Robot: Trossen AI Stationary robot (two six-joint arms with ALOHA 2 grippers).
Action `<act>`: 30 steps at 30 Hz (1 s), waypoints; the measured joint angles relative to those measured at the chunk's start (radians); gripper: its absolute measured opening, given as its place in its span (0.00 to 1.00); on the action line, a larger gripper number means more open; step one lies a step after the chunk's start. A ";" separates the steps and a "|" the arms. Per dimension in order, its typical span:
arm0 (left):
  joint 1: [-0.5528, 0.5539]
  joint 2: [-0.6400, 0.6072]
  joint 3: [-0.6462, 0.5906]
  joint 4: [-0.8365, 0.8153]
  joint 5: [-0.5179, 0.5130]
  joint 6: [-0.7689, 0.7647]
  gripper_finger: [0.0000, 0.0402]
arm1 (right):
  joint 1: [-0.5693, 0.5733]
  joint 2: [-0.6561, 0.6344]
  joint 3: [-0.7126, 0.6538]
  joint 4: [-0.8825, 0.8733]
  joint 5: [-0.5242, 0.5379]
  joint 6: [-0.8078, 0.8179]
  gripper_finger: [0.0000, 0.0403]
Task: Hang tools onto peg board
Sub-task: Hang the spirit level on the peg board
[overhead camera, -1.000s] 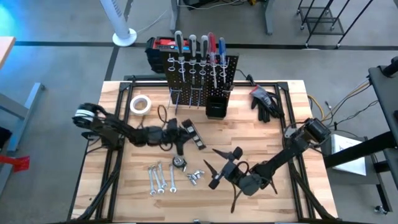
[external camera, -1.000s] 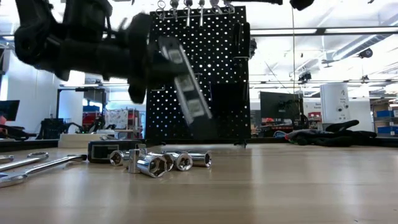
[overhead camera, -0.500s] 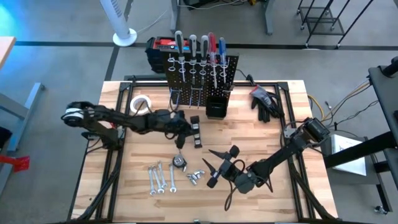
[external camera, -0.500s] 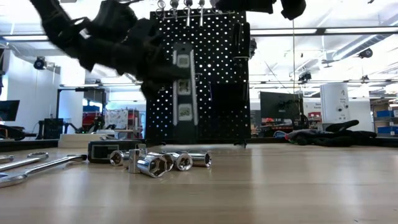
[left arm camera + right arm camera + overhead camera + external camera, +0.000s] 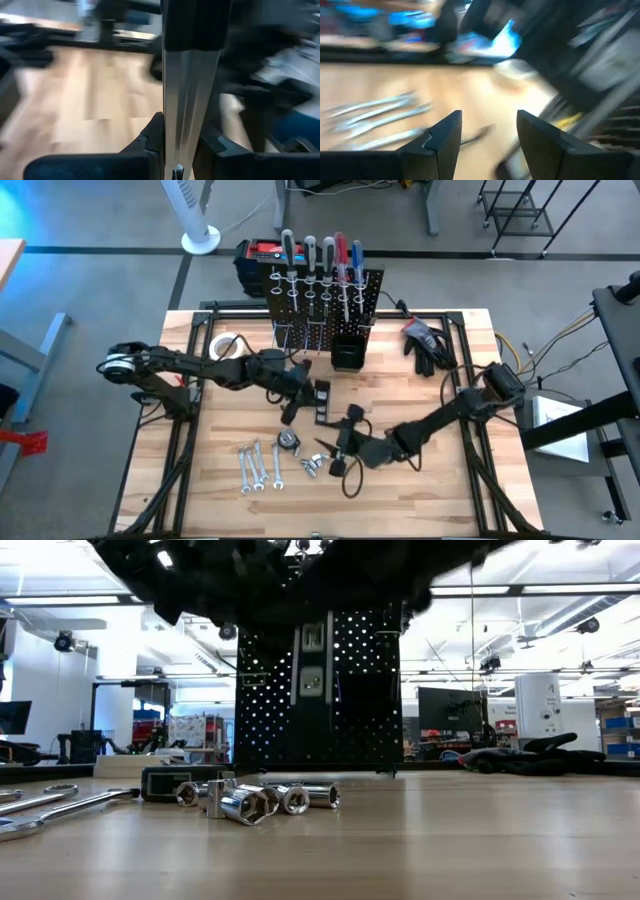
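A: Status at that moment?

B: Left hand [image 5: 300,388] was clamped on a long black-and-silver bar tool [image 5: 320,398], carried in the air just in front of the peg board [image 5: 325,305]. Exact tool type I couldn't tell. Low view showed it hanging near vertical in front of the panel.

A: Right side?

B: Right hand [image 5: 343,450] hung further out from the peg board than the bar, just beside the sockets [image 5: 315,465]. Fingers [image 5: 445,140] apart, nothing between them. Wrenches [image 5: 255,467] and a small tape measure [image 5: 288,439] lay on the surface [image 5: 220,490] beside the sockets. Screwdrivers [image 5: 320,255] were seated along the peg board's top row.

A: Risks?

B: Two. The hands were close; if both moved in near the bar, the arms could clip each other. Also the bar was gripped near its middle, but it could swing or slip and miss its hook, or knock the black bin [image 5: 347,352] at the peg board's foot.

A: Sockets?

B: Round, loose. A sloppy pinch could roll them away.
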 joint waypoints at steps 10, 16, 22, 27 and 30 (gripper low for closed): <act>-0.011 -0.040 -0.032 0.056 0.077 0.055 0.10 | -0.010 -0.013 -0.091 0.028 0.024 0.170 0.46; -0.013 -0.042 -0.056 0.115 0.096 0.036 0.10 | 0.017 -0.044 -0.098 0.037 0.257 0.050 0.47; -0.013 -0.040 -0.084 0.185 0.093 0.013 0.10 | -0.045 -0.060 -0.097 0.083 0.041 0.088 0.49; -0.013 -0.040 -0.085 0.188 0.040 -0.018 0.10 | -0.115 -0.060 -0.099 0.088 -0.042 0.115 0.47; -0.013 -0.040 -0.085 0.191 0.025 -0.025 0.10 | -0.149 -0.060 -0.099 0.095 -0.119 0.138 0.39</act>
